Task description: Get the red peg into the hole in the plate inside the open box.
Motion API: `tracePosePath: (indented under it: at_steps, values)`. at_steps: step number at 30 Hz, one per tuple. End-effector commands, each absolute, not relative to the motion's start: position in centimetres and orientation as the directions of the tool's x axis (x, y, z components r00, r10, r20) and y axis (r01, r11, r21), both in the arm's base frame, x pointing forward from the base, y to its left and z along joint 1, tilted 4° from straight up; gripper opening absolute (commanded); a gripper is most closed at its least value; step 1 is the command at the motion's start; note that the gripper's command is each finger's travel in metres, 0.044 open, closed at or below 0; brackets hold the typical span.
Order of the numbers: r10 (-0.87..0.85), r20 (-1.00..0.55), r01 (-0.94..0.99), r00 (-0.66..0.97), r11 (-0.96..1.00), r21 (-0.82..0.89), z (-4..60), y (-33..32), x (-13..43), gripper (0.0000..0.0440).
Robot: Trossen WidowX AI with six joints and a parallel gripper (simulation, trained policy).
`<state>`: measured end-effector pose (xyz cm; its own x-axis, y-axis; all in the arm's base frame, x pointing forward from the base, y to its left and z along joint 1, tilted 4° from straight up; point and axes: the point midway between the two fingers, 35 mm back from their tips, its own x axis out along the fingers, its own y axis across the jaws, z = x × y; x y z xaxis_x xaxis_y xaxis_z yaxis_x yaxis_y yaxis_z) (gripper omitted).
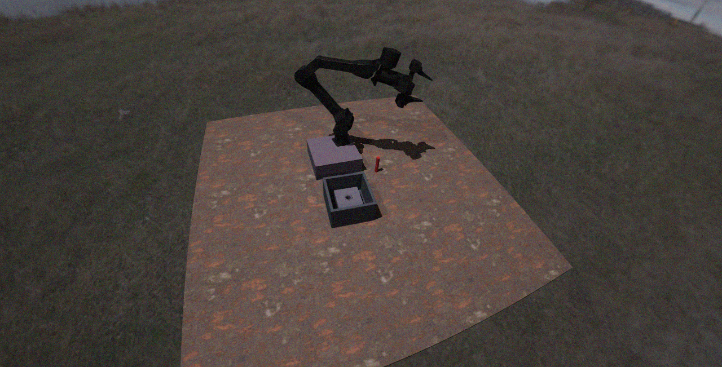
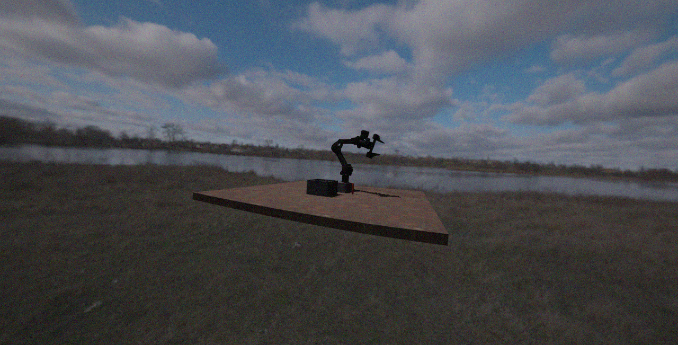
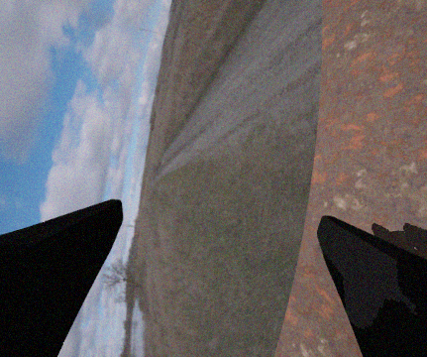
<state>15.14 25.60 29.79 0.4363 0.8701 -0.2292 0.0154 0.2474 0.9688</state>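
Jaws [image 1: 427, 90] [image 2: 382, 149] wide apart, nothing held, high over worktop [image 1: 303, 274] [image 2: 379, 214]; one red peg [image 1: 377, 164] [image 2: 352, 188] upright at about 1 o'clock of the one open box [image 1: 353, 216] [image 2: 321, 187], outside it. Peg absent from wrist view, so a blind, off-line descent could tip it. Count: one plate [image 1: 356, 202], one visible hole [image 1: 348, 197], one arm [image 1: 322, 93] [image 2: 339, 154], one base block [image 1: 335, 155] [image 2: 345, 187].

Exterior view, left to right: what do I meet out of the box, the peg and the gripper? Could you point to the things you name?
Open box [image 1: 353, 216] [image 2: 322, 187] → red peg [image 1: 377, 164] [image 2: 352, 188] → open gripper [image 1: 427, 90] [image 2: 382, 148] [image 3: 222, 218], raised above the table [image 1: 404, 274] [image 2: 379, 208].
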Motion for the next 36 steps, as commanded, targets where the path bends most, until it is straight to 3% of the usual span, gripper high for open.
tracePosePath:
  at_steps: [1,17,36]
  values:
    - [0.798,-0.341,0.05,0.497,0.365,0.929,27.0,24.6,17.2,0.044]
    - [0.418,-0.727,0.325,0.546,0.693,0.643,17.6,17.9,21.6,0.044]
    - [-0.013,-0.97,0.655,0.244,0.739,0.155,9.6,10.4,20.0,0.044]
